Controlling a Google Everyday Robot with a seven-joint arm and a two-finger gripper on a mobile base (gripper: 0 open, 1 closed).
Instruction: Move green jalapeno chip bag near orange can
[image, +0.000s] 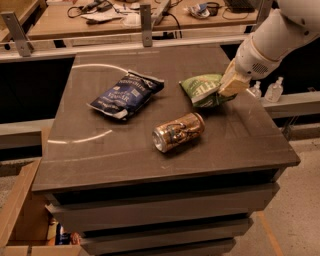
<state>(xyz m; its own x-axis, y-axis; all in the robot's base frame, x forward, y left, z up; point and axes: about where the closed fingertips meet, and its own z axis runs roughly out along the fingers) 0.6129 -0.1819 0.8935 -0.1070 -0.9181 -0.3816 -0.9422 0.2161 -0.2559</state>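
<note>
Green crinkled foil, white lettering: item one, the green jalapeno chip bag (202, 89), is located over the right rear part of the dark table top (240, 135). Its right end is pinched by the gripper (226, 89), whose tan jaws are pressed together on the bag's edge. It cannot be told whether the bag's left end rests on the surface or hangs just clear of it.

Item two, the orange can (178, 131), is laid on its side near the middle of the top, with its silver rim turned toward the front left. It is placed forward and slightly left of the bag, near it but not touching. A strip of bare surface is seen between them.

Item three, a dark blue chip bag (127, 94), is laid flat to the left of both and apart from each.

Item four, the white arm (272, 37), is entered from the upper right corner.

Sundries: two small clear bottles (275, 90) on the ledge beyond the right edge, and a cardboard box (20, 210) at floor level, lower left.

Status: the grasp is judged complete, and the bag is judged to be fairly close to the can. Left to be done: the gap may be narrowed a little, then the bag set down and released. The can, being on its side, is judged likely to roll if it is nudged.
</note>
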